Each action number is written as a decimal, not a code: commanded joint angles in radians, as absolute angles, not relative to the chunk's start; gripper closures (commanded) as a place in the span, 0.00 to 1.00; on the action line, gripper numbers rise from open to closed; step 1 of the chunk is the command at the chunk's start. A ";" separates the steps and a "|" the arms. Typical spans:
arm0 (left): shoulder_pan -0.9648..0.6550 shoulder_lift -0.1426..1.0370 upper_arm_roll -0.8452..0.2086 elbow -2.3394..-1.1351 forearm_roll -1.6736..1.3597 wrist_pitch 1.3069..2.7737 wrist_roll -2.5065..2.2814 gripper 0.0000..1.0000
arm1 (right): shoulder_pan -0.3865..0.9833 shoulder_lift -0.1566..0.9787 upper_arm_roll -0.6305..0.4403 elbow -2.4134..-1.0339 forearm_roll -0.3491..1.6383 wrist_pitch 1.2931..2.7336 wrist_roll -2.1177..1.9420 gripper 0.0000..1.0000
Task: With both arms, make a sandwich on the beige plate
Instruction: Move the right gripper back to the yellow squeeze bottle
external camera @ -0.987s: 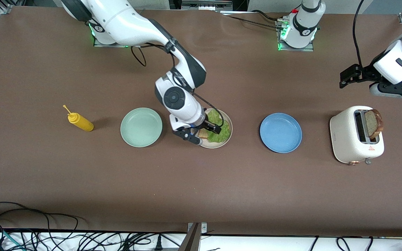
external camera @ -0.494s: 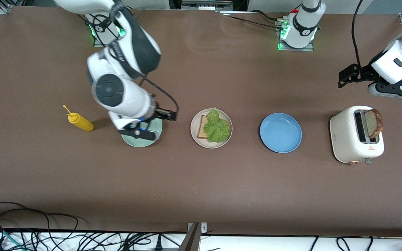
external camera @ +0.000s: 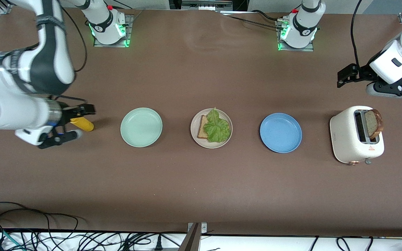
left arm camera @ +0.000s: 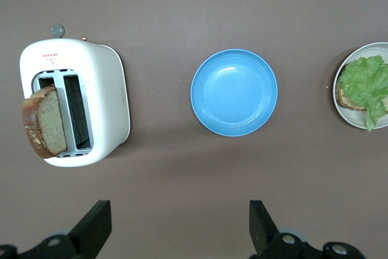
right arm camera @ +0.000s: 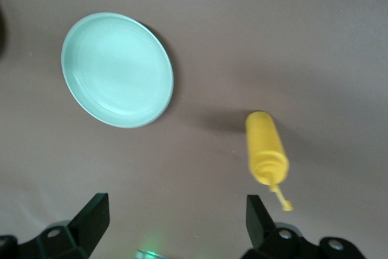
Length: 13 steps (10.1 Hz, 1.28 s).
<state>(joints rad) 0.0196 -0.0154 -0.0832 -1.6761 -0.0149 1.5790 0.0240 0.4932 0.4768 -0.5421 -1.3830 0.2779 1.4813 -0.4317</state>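
Note:
The beige plate [external camera: 194,138] sits mid-table and holds one tan bread slice [external camera: 202,131] with a green lettuce leaf [external camera: 217,127] on top. The plate's rim [left arm camera: 356,121] and the lettuce [left arm camera: 365,82] also show in the left wrist view. A second bread slice [external camera: 374,123] stands in the white toaster [external camera: 347,136]; it shows in the left wrist view too [left arm camera: 45,122]. My left gripper [external camera: 342,78] hangs open and empty over bare table beside the toaster [left arm camera: 176,225]. My right gripper [external camera: 90,110] is open and empty over the yellow mustard bottle [external camera: 82,123], seen also in its wrist view [right arm camera: 177,219].
A mint-green plate [external camera: 141,127] lies between the bottle and the beige plate, and shows in the right wrist view [right arm camera: 115,68]. A blue plate [external camera: 280,132] lies between the beige plate and the toaster [left arm camera: 109,101]. The mustard bottle [right arm camera: 265,147] stands upright.
My right arm has swung from the beige plate, past the mint-green plate, to over the mustard bottle. The lettuce stays on the bread. My left gripper has barely moved.

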 commanded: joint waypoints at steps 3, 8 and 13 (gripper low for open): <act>0.067 0.058 -0.058 -1.642 0.017 1.583 0.040 0.00 | 0.295 0.513 -0.584 -1.554 0.573 1.657 -1.277 0.00; 0.190 0.207 -0.048 -1.506 0.032 1.577 0.115 0.00 | 0.106 0.665 -0.578 -1.545 0.831 1.652 -1.968 0.00; 0.190 0.206 -0.054 -1.505 0.032 1.574 0.117 0.00 | 0.023 0.830 -0.568 -1.545 1.070 1.550 -2.348 0.00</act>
